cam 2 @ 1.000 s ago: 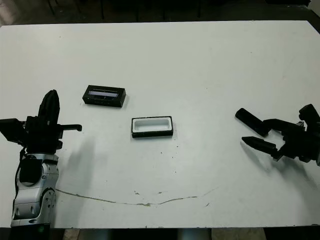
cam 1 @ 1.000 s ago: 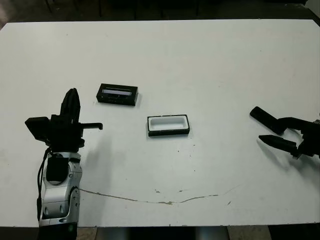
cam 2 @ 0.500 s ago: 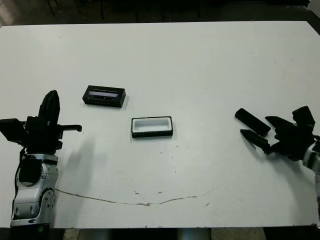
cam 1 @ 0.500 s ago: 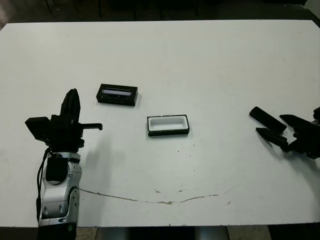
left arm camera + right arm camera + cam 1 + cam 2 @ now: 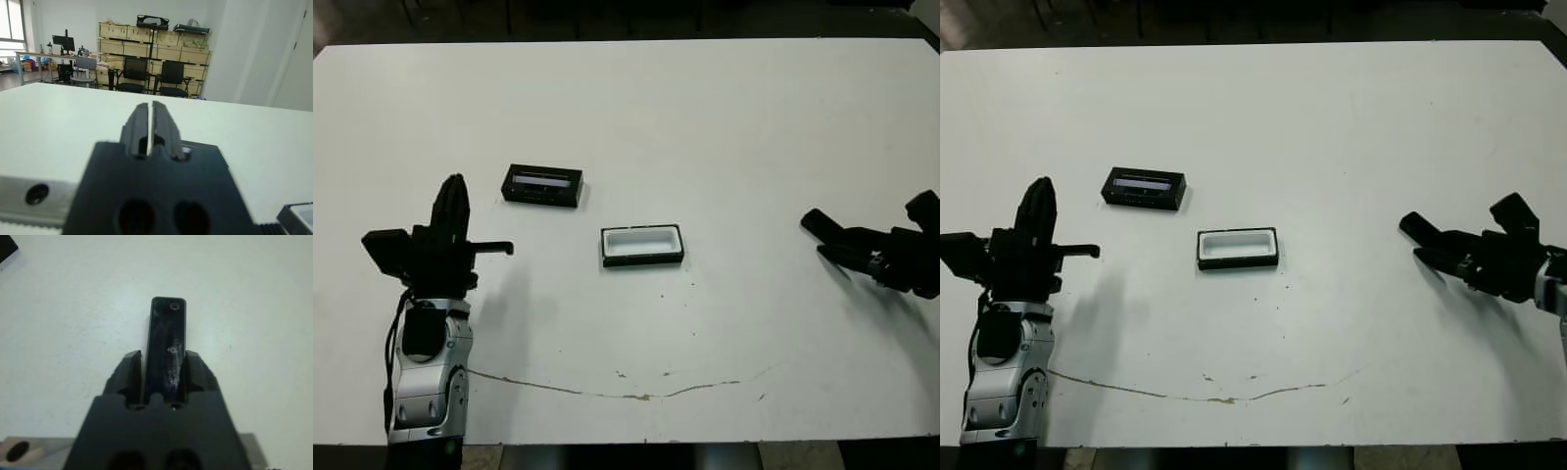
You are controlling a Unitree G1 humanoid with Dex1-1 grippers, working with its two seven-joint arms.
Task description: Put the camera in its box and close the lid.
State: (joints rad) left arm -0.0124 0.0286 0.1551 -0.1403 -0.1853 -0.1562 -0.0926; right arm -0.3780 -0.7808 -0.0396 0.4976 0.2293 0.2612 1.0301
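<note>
right gripper (image 5: 164, 367) near the surface's (image 5: 724, 117) right edge, fingers clamped on the camera (image 5: 166, 345) | left gripper (image 5: 150, 128) near left edge, fingers pressed together, empty | you see the box (image 5: 643, 245) open mid-surface | lid (image 5: 543, 185) just beyond it, toward far-left
</note>
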